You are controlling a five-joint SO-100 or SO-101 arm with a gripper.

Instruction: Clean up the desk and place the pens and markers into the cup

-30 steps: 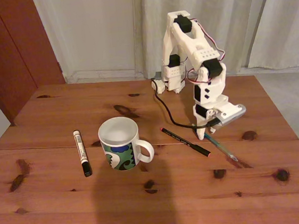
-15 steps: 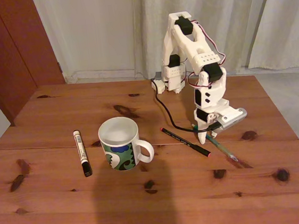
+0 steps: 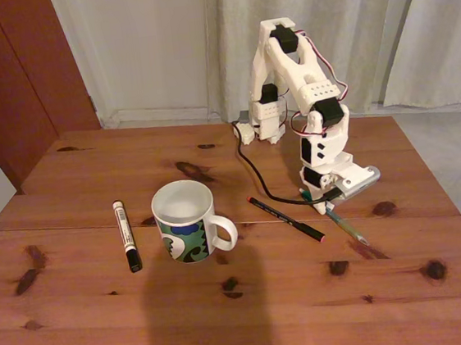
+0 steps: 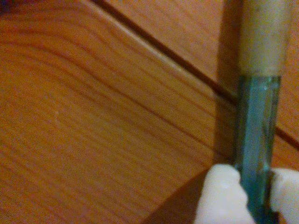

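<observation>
The teal pen lies slanted on the desk at the right of the fixed view, its upper end caught between the gripper's white fingertips; in the wrist view the translucent teal barrel runs up between the two tips, which press it from either side, and a pale beige section continues above it. Just left of it in the fixed view rests the thin black pen with red ends, also slanted, apart from the teal one. Further left stands the cup, upright, its handle turned to the right and its swirl pattern facing the camera. Left of the cup lies the white marker, black cap toward the camera.

The desk is reddish-brown planks with dark knots and a seam running across it, which the wrist view shows as a dark groove in the grain. Behind it hang pale curtains, with a dark wooden door at the left.

The white arm rises from its base at the far edge, folds over at the top and drops the gripper straight down to the surface. A black cable trails from the base.
</observation>
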